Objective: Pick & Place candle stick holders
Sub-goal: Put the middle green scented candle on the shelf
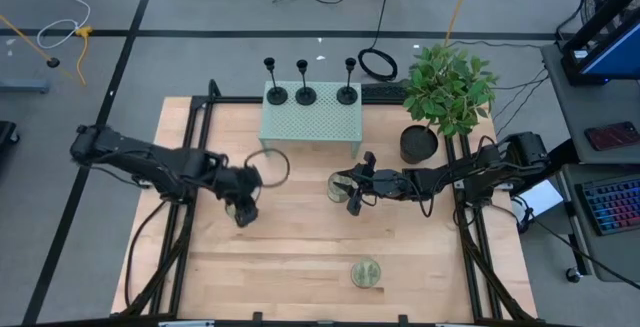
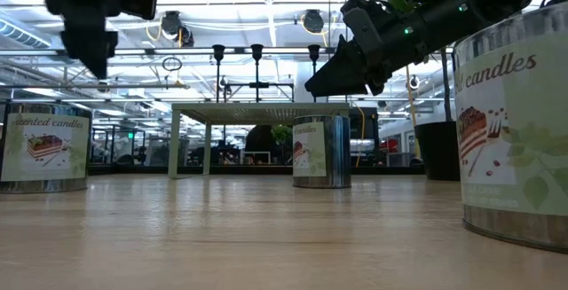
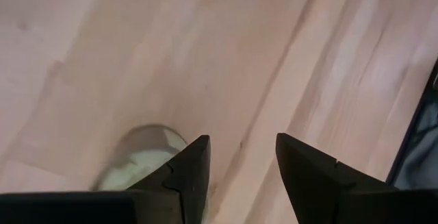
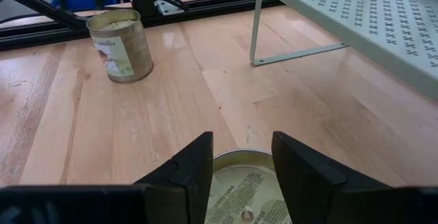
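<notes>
A candle jar (image 1: 366, 273) is noted nearest. Mid-table, the left gripper (image 3: 241, 166) and right gripper (image 4: 241, 162) are held over jars, fingers apart (nothing clasped). Farthest, three candle stick holders (image 1: 305, 94) are stood on the green shelf (image 1: 310, 125), presumably already placed.

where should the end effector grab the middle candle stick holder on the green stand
Probably by the thin upright stem of the middle candle stick holder, above its round flat base. Come from above or from the table's open front: it stands upright on the perforated green stand, with neighbouring holders on both sides, so the fingers should close front to back.
</notes>
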